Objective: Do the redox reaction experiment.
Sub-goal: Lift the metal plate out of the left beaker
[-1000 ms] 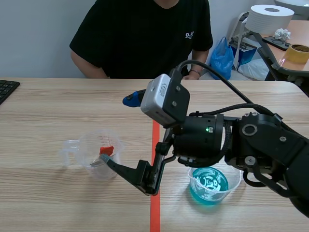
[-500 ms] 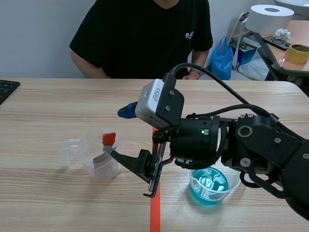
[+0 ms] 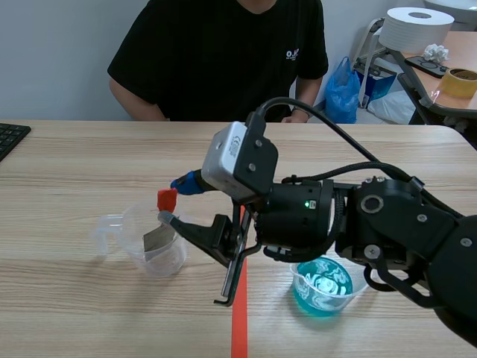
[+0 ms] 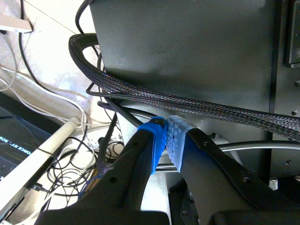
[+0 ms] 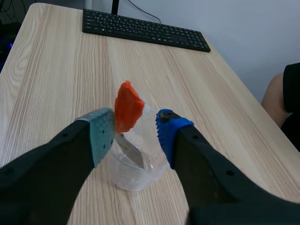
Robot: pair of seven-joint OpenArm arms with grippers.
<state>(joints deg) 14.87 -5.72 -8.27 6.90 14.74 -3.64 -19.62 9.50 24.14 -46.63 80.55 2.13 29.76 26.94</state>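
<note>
A clear plastic cup (image 3: 154, 250) with a handle stands left of the tape line. A grey metal strip (image 3: 157, 238) with a red tab (image 3: 166, 200) stands tilted, its lower end inside the cup. My right gripper (image 3: 173, 200), reaching across from the right, is closing on the red tab. In the right wrist view the red tab (image 5: 128, 107) sits between the teal and blue pads of the gripper (image 5: 134, 123), above the cup (image 5: 137, 169). A second clear cup (image 3: 322, 284) holds blue liquid under the right arm. My left gripper (image 4: 167, 137) is shut on nothing, off the table among cables.
A person in a black shirt (image 3: 223, 52) sits across the table. A black keyboard (image 3: 10, 138) lies at the far left edge, also ahead of the cup as the keyboard (image 5: 145, 29). An orange-red tape line (image 3: 240, 321) runs down the middle.
My right gripper has partly closed and shifted slightly left, pushing the red-tabbed strip more upright so the tab now stands above the cup's rim.
</note>
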